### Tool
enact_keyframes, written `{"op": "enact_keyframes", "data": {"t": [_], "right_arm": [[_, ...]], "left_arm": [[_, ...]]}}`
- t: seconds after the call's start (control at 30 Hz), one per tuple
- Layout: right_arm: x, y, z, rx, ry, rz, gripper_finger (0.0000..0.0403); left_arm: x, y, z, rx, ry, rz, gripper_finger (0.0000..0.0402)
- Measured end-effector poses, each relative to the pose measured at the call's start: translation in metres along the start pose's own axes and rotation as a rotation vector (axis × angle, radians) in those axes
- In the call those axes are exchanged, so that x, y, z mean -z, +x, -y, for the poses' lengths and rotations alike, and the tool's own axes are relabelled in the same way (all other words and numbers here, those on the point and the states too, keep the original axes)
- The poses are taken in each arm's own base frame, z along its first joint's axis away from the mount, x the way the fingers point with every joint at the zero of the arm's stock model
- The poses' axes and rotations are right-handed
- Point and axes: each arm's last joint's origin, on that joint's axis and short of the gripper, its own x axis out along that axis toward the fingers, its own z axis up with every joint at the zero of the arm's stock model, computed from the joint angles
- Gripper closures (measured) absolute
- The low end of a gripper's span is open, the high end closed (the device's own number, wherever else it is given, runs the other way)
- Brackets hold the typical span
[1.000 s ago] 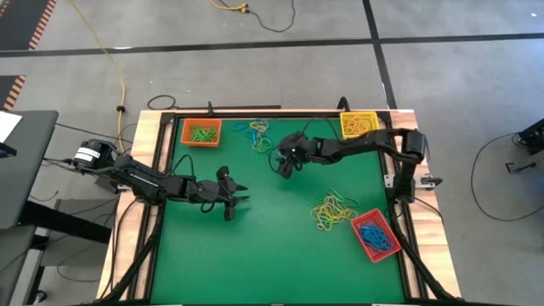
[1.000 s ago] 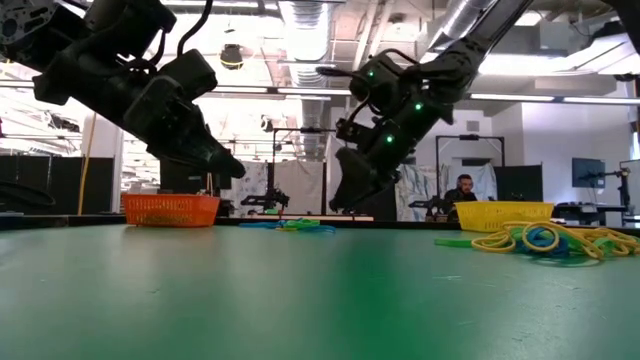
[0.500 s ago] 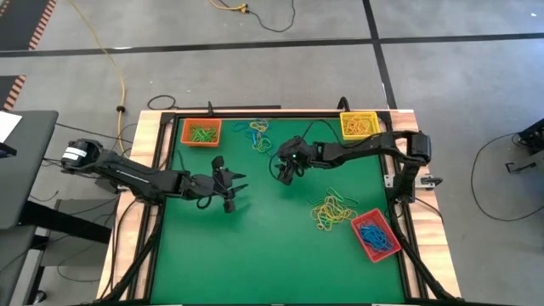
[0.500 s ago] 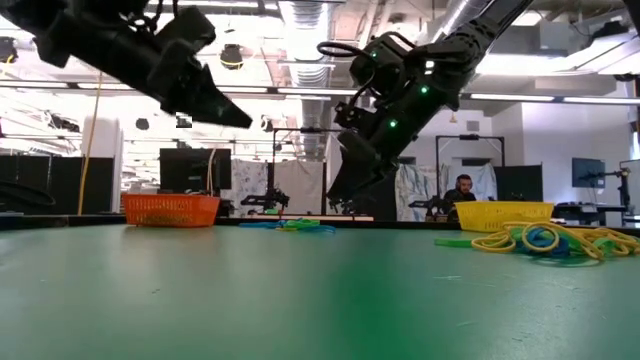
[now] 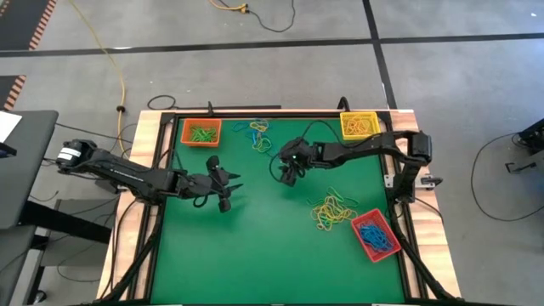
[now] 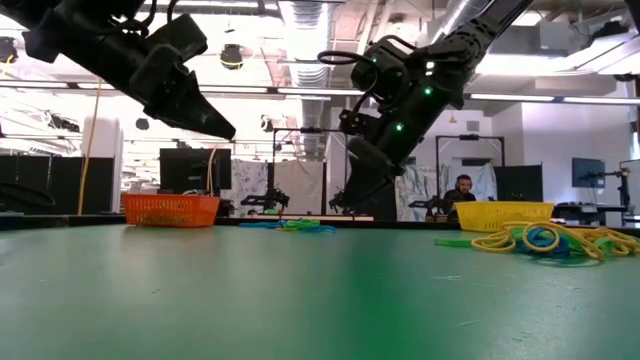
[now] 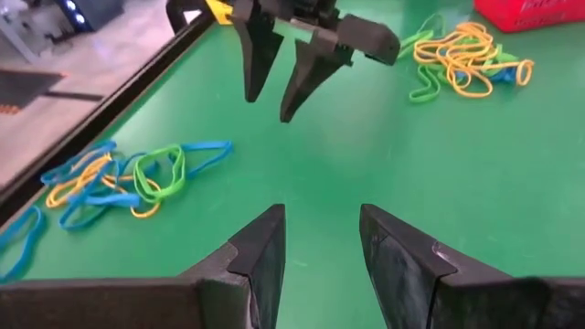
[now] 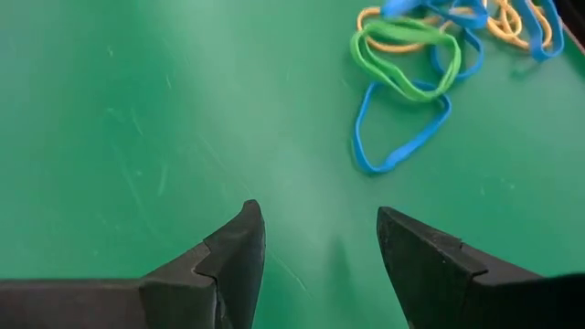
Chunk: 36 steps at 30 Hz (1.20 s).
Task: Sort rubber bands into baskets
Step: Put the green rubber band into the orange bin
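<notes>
Both grippers hover open over the green table with nothing between their fingers. My left gripper [image 5: 229,192] hangs left of centre, well above the table [image 6: 222,128]. My right gripper [image 5: 286,174] is near the centre, pointing down [image 6: 352,200]. A loose pile of blue, green and yellow rubber bands [image 5: 255,134] lies flat on the table just beyond my right gripper's fingertips [image 8: 411,64]. A second pile of mostly yellow bands [image 5: 333,211] lies toward the near right. The orange basket [image 5: 201,133] holds green bands, the yellow basket [image 5: 359,124] yellow ones, the red basket [image 5: 375,235] blue ones.
A raised black frame [image 5: 160,127] edges the table. The orange and yellow baskets stand at the two far corners, the red one at the near right. Bare green surface [image 5: 255,255] spreads over the near left half. A person sits in the room beyond the table [image 6: 462,190].
My left gripper has risen away from the table and drawn back a little toward the left and far edges, tipping nearer to level. It stays open. No rubber band has moved.
</notes>
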Motion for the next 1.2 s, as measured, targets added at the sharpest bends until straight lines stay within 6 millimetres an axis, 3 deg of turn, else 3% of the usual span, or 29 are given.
{"op": "enact_keyframes", "data": {"t": [0.17,0.37,0.77,0.9,1.2], "right_arm": [[0.0,0.0,0.0,0.0,-0.035,0.005,0.0164],[-0.014,0.0,0.004,0.005,-0.051,0.139,0.0164],[-0.042,-0.003,0.04,-0.027,0.061,0.194,0.0164],[-0.054,0.004,0.049,-0.046,0.074,0.135,0.0164],[-0.077,0.048,0.062,-0.049,0.109,-0.059,0.0164]], "left_arm": [[0.001,0.0,0.0,-0.002,-0.015,-0.013,0.0269],[0.001,0.0,0.0,-0.005,-0.017,-0.007,0.0269],[0.0,0.0,0.0,-0.006,-0.031,-0.005,0.0269],[0.0,0.0,0.0,-0.006,-0.035,-0.003,0.027],[0.002,0.0,0.0,0.001,-0.052,-0.015,0.027]]}}
